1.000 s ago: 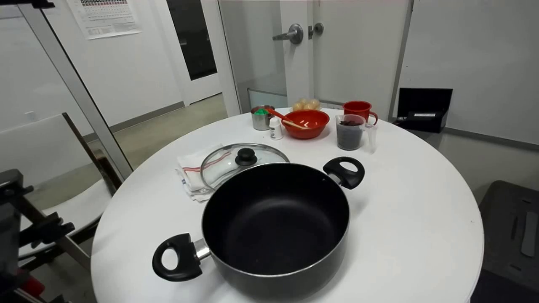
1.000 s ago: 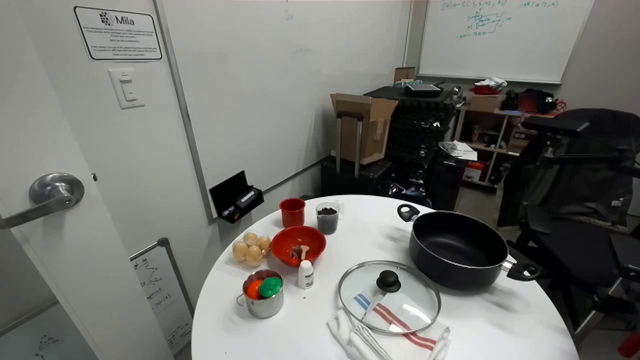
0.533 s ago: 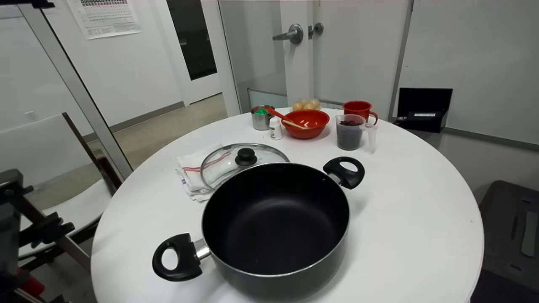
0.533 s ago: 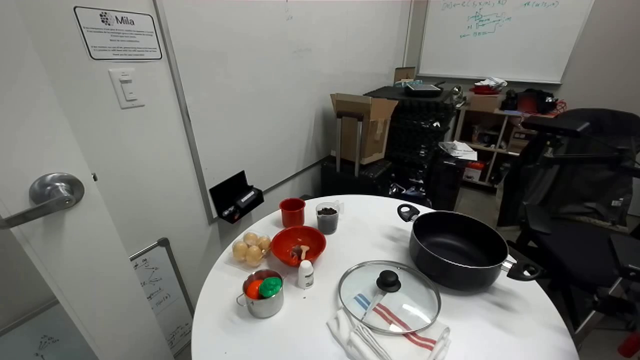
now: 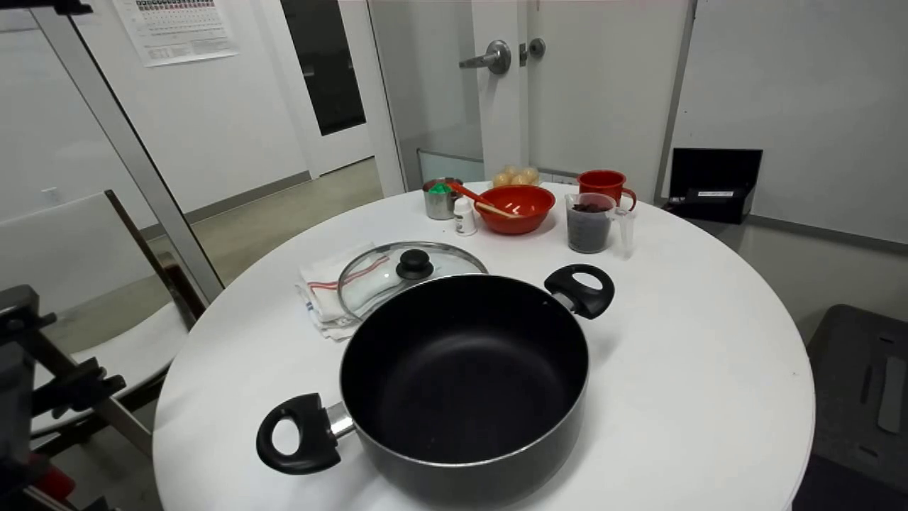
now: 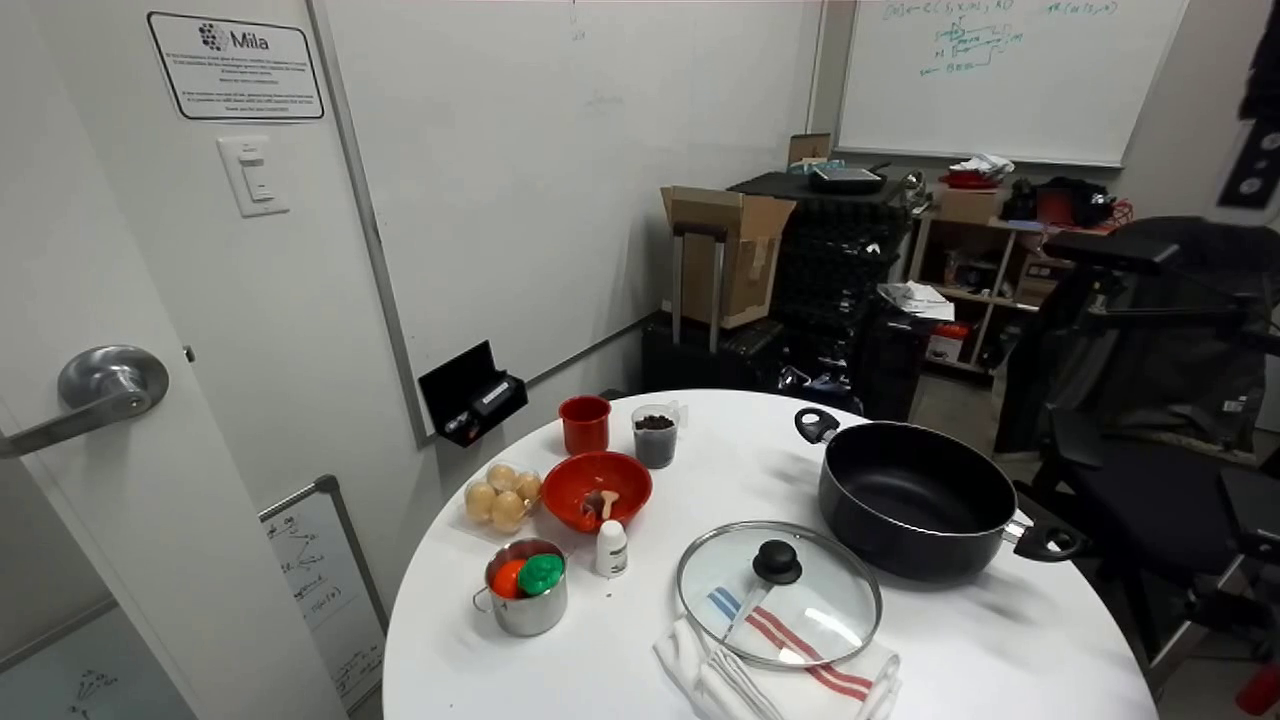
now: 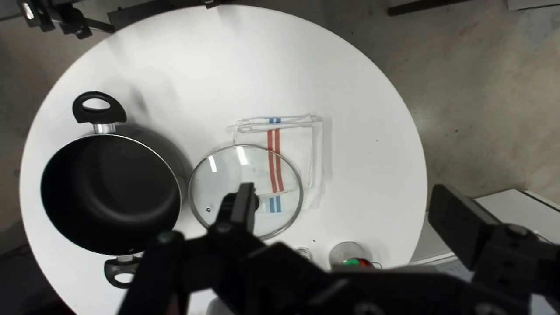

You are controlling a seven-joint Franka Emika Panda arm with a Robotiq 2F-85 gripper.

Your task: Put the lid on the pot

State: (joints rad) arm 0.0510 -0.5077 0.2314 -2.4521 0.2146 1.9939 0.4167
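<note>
2 fingers [image 7: 459, 225] of the gripper [image 7: 343, 197] stand wide apart, low in the wrist view. Past them, the black pot [image 7: 116, 188] sits at frame left; the glass lid [image 7: 232, 175] lies just beside it, mid-frame, partly over a striped towel [image 7: 295, 142] on the table [image 7: 363, 153].

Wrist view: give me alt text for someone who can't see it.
A clear glass lid lies partly over a striped dish towel, beside an uncovered black two-handled pot on a round white table. The open gripper spans the lower foreground, one finger hiding the lid's middle.
</note>
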